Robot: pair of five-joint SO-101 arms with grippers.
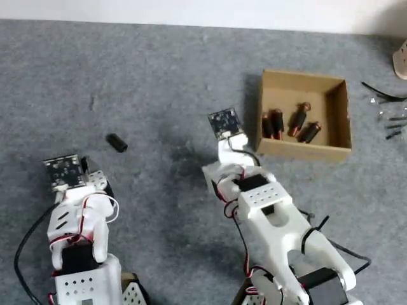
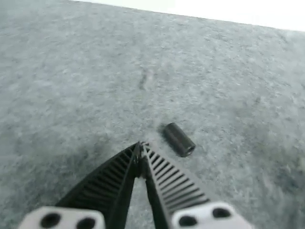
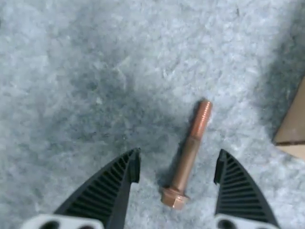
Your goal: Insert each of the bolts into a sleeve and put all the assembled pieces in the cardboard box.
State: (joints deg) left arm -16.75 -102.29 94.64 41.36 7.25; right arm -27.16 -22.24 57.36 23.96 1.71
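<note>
Grey felt mat (image 1: 159, 76) covered the table. Loose black wires (image 1: 383, 94) and small dark bits (image 1: 394, 126) lay far right, with a pale object (image 1: 401, 60) at the right edge.

Fixed high camera looks down over the table (image 1: 159, 76) from the near side; wrist cameras face it closely, the left sharing the sleeve (image 2: 179, 139), the right the cardboard box (image 3: 291, 129) corner.

Robotics workbench, shown by felt tabletop (image 1: 159, 76) and loose wires (image 1: 384, 94).
</note>
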